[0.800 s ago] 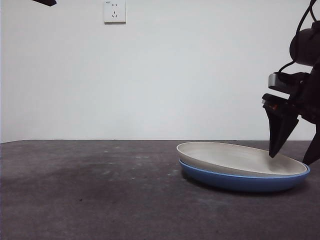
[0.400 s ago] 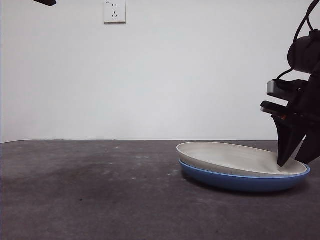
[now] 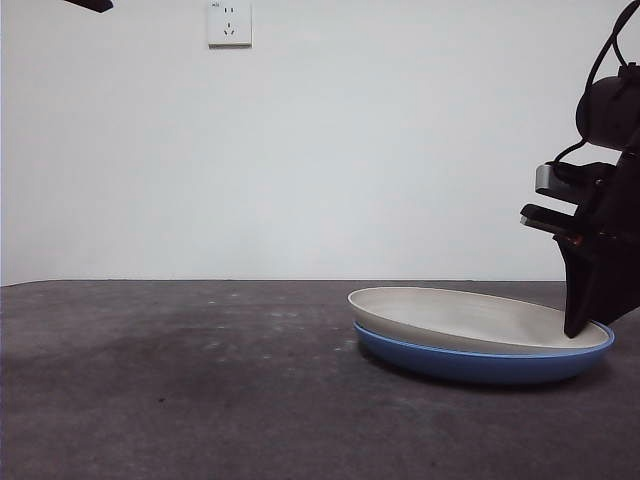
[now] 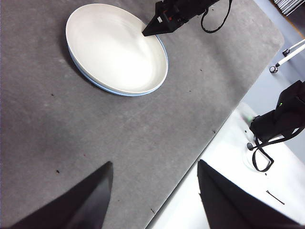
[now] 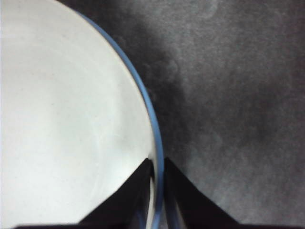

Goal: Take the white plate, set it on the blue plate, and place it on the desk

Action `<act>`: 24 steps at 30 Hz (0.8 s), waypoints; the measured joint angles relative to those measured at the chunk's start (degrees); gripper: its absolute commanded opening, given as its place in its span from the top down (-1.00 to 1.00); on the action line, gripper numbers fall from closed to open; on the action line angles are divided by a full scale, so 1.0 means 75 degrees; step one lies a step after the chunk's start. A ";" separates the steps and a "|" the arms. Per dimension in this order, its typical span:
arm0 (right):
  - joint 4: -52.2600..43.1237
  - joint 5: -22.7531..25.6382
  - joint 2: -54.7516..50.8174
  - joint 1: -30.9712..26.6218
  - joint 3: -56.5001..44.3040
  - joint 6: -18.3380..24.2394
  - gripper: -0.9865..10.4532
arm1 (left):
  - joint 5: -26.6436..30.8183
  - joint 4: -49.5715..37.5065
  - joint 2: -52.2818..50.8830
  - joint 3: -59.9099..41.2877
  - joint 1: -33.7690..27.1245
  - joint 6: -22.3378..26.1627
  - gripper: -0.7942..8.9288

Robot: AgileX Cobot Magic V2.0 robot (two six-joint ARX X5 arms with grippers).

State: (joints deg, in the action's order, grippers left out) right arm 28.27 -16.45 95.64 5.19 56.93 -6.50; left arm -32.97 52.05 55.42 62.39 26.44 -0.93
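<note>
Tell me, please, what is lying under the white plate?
The blue plate lies under the white plate, nested, on the desk. Only its blue rim and outer wall show; its inside is covered. The right gripper pinches the rims at one edge.

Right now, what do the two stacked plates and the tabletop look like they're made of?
White plate: probably unglazed ceramic, possibly melamine; matte cream, no highlights. Blue plate: looks like glazed ceramic or plastic; its wall has a soft sheen. Desk: dark grey-brown, rough and mottled, maybe a textured mat or coated board; cannot tell.

Black tapered jaws — black cables, grey camera block.
</note>
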 measured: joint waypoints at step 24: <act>-0.0242 -0.0329 -0.1769 0.1017 0.0020 -0.0775 0.81 | 0.0000 -0.0003 0.0000 0.0000 0.0000 0.0000 0.26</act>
State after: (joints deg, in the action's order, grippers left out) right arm 26.46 -18.92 82.37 12.82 57.08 -12.32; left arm -32.97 52.03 55.42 62.39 26.44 -0.93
